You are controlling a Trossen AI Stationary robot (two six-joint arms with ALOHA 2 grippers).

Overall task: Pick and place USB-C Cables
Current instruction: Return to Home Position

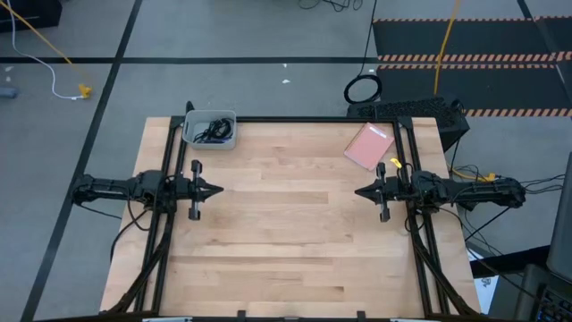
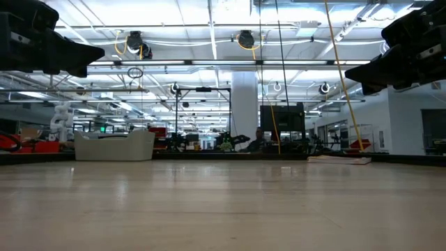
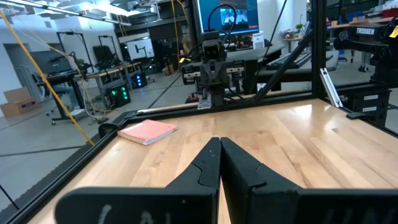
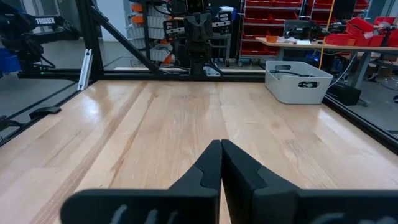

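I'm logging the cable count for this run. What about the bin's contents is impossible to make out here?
High view: the USB-C Cables in the white bin are one small dark tangle; number and colours unreadable.
Low view: the bin's wall hides its contents.
Right wrist view: the rim hides all but a dark strand.
Left wrist view: bin out of frame.

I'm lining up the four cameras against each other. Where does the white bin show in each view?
High view: the white bin sits at the table's top-left corner in the picture.
Low view: left of centre, far across the table.
Left wrist view: not in it.
Right wrist view: upper right, near the table's edge.
Shared landmark: the wooden table, seen in all four views.
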